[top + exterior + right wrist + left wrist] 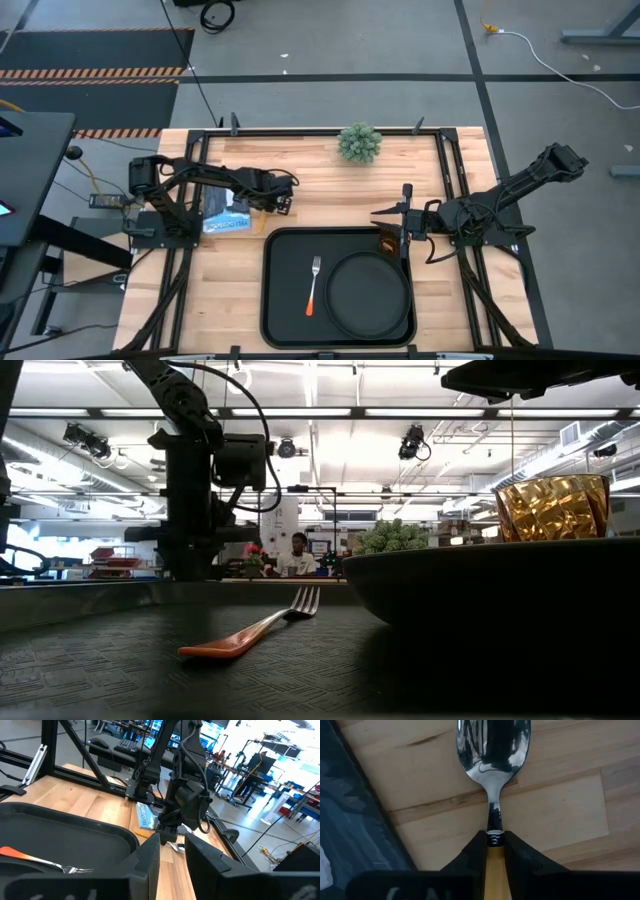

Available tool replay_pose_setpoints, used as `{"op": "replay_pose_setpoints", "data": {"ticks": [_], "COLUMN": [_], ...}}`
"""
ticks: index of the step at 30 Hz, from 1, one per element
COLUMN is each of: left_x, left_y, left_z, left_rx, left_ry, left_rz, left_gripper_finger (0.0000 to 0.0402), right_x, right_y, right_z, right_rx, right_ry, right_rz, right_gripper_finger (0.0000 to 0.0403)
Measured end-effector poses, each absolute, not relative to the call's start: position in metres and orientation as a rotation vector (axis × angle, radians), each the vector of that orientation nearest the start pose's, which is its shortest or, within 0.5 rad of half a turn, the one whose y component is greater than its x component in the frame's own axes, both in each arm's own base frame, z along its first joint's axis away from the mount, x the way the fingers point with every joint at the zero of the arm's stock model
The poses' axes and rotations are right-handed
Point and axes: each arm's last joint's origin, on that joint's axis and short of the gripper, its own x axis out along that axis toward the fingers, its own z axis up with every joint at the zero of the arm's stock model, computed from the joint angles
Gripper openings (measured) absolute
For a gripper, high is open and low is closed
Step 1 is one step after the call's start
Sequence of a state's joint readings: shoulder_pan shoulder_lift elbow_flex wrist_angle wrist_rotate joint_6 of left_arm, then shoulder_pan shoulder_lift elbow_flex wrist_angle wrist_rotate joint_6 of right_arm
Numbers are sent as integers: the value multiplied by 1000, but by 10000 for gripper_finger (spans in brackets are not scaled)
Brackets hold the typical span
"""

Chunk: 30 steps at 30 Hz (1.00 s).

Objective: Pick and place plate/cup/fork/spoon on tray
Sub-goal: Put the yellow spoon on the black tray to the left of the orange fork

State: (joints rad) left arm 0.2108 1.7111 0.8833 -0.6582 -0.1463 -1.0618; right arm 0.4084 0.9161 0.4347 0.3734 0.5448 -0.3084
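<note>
Two dark fingers pinch the spoon's yellowish handle.

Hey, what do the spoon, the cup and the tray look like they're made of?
Spoon: the bowl looks like polished metal, mirror-bright with reflections; the yellowish handle, gripped by the left hand, may be wood or plastic. Cup: translucent amber with faceted glints, so glass or clear plastic; the look leaves it open. Tray: matte black with a fine textured surface, likely plastic.

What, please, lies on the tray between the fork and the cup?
In the high view, the plate lies between the fork and the cup, all on the tray.
</note>
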Motion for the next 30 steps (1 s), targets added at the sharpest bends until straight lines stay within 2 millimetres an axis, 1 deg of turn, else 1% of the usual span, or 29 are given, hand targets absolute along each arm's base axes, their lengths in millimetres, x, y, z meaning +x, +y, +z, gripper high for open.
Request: {"op": "replay_pose_setpoints", "data": {"ticks": [6,8,12,15,18,20,24,26,30], "left_x": [268,268,272,279,283,290,299,306,314], "left_y": [62,62,62,65,67,68,62,58,41], "left_z": [129,131,142,159,169,178,192,199,210], "left_rx": [-891,-894,-883,-873,-845,-845,-823,-827,-846], "left_ry": [1194,1187,1197,1148,1162,1127,1100,1055,1018], "left_rz": [1049,1045,1026,1009,1020,1006,985,961,938], "left_gripper_finger": [49,55,59,53,53,55,56,56,56], "right_x": [186,186,186,186,187,187,187,187,187], "right_y": [64,64,64,62,62,62,61,60,59], "right_z": [243,243,242,243,242,242,241,241,241], "right_rx": [-356,-356,-360,-363,-363,-364,-369,-369,-369], "right_ry": [117,117,119,120,122,124,133,136,137], "right_rz": [-124,-124,-124,-132,-137,-136,-139,-144,-149], "right_gripper_finger": [97,97,97,97,97,97,97,97,97]}}
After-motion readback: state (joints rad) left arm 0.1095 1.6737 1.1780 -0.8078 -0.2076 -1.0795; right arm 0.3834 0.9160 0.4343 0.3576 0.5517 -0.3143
